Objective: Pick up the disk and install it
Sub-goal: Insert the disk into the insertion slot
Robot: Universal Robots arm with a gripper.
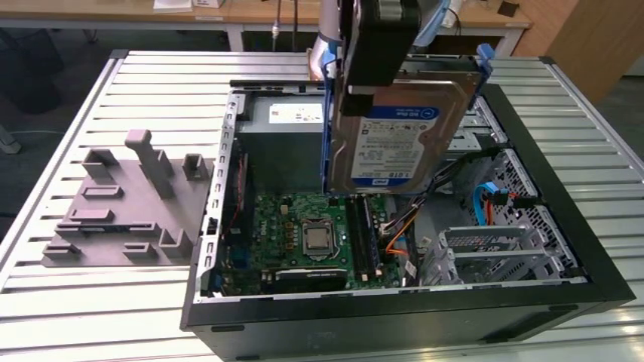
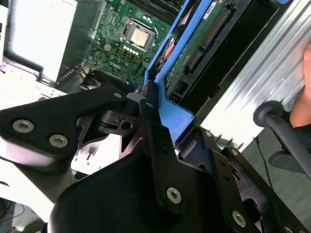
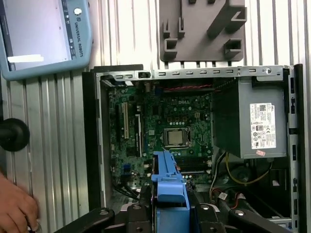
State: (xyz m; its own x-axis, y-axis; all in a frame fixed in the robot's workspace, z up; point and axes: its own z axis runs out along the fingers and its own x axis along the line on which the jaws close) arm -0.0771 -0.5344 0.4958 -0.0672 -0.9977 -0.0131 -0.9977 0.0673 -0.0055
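Clamping the disk [image 1: 397, 139] firmly in the end effector [image 1: 375, 83], pinching the edge of its blue carrier in both wrist views. Holding it upright, label facing the exterior view, hanging over the open case [image 1: 563, 298] above the motherboard [image 1: 302, 226]. Sharing the slatted bench [image 1: 90, 317] with a grey fixture [image 1: 121, 211] just beside the case, on the exterior view's left. Showing a hand [image 3: 14, 208] near the bench in the first wrist view

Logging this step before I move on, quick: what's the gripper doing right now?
Gripper: jaws closed on the disk, gripping its blue carrier; the disk hangs upright above the open computer case.
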